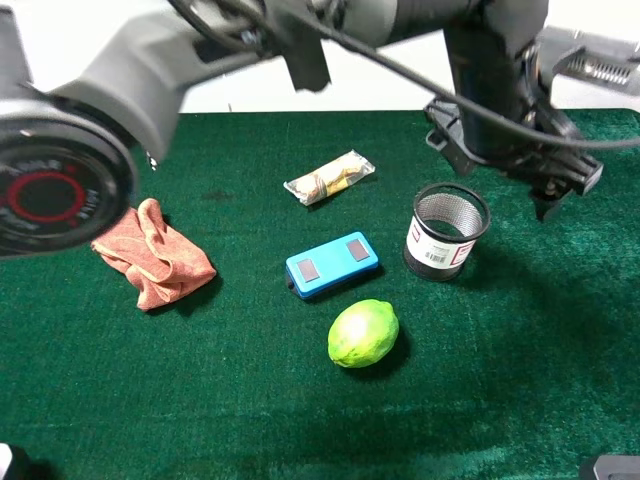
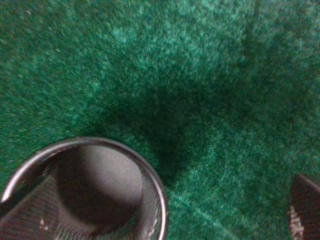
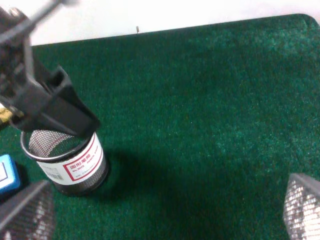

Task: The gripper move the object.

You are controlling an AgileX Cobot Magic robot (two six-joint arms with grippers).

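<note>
The black wire-mesh pen cup (image 1: 447, 232) with a white-and-red label stands upright on the green mat, right of centre. My left arm reaches across from the left. Its black gripper (image 1: 520, 165) hangs just above and to the right of the cup, not touching it. In the left wrist view the cup's rim (image 2: 150, 175) is close below and one finger (image 2: 304, 210) sits far to the side, so the jaws are apart and empty. The right wrist view shows the cup (image 3: 70, 165) with the left gripper (image 3: 55, 107) over it. My right gripper (image 3: 165, 220) is open, empty and well away from the cup.
A green lime (image 1: 363, 333) and a blue box (image 1: 332, 264) lie left of the cup. A wrapped packet (image 1: 329, 178) lies further back and an orange cloth (image 1: 155, 255) at the left. The mat's far edge (image 1: 300, 112) meets a white wall.
</note>
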